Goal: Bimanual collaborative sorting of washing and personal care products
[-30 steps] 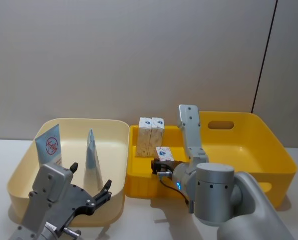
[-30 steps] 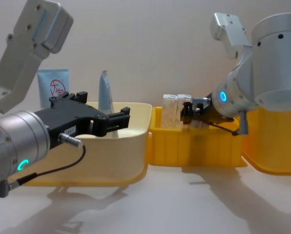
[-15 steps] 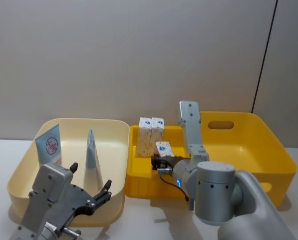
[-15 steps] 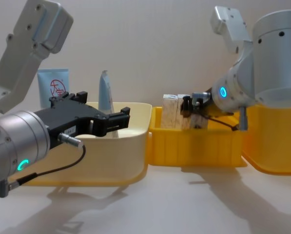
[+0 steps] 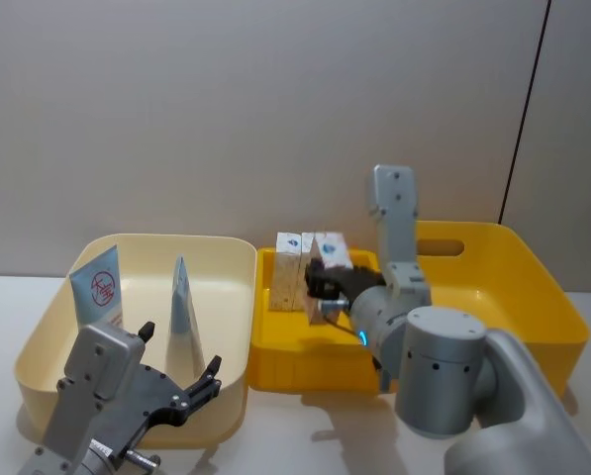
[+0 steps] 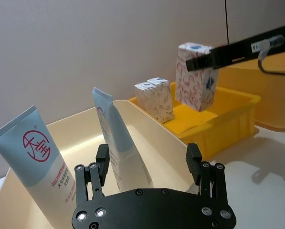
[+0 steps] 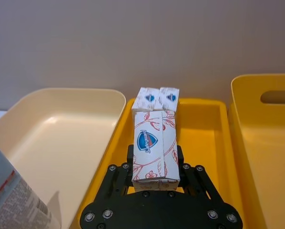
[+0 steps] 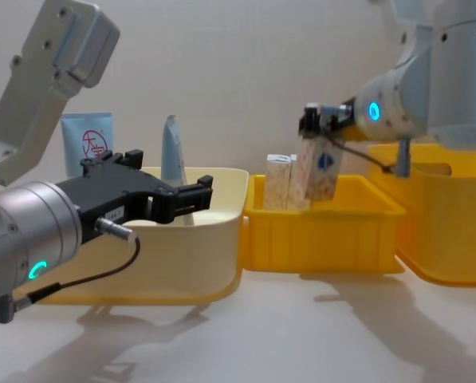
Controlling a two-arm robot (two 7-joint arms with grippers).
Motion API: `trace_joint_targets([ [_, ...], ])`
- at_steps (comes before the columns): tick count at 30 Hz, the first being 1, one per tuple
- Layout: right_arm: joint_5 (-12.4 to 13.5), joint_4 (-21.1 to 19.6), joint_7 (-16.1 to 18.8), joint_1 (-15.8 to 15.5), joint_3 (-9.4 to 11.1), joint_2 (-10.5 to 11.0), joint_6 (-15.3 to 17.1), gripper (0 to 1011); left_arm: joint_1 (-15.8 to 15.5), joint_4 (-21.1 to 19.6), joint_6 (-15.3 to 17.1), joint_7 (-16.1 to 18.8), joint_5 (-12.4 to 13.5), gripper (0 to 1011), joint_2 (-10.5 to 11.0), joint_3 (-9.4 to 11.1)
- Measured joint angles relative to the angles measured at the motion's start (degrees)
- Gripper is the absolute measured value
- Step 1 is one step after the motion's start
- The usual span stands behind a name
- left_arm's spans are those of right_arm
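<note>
Grey wall behind pale tabletop. Centre right of the chest view: right gripper (image 8: 312, 126) clamped on tilted white carton with red-pink print (image 8: 321, 167), held over small yellow bin (image 8: 325, 231), just beside two upright cartons (image 6: 155, 98). Lower left: left gripper (image 6: 148, 157) with fingers spread and empty, in front of cream bin (image 5: 231, 242) holding logo tube (image 5: 99, 287) and second logo tube (image 5: 183, 317).

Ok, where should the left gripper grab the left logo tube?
Grip the logo tube on its upper body, just under the wide flat end, coming down from above with the open left gripper closing across its two flat faces. It stands upright by the cream bin's left wall, flat end up and free.
</note>
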Motion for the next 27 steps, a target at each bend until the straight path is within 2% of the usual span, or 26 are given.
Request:
trace_joint_targets([
  [7, -0.8, -3.2, -0.1, -0.6, 1.0, 0.7, -3.3, 415, 0.0, 0.0, 0.0, 0.0, 0.0, 1000, 0.0, 0.0],
  [14, -1.9, -6.1, -1.3, -1.2, 2.8, 1.9, -6.6, 413, 0.0, 0.0, 0.0, 0.0, 0.0, 1000, 0.0, 0.0],
  [21, -3.1, -7.5, -3.2, -1.3, 5.2, 3.0, -8.9, 415, 0.0, 0.0, 0.0, 0.0, 0.0, 1000, 0.0, 0.0],
  [27, -4.0, -6.8, -5.2, -0.7, 7.6, 3.9, -10.1, 415, 0.0, 0.0, 0.0, 0.0, 0.0, 1000, 0.0, 0.0],
])
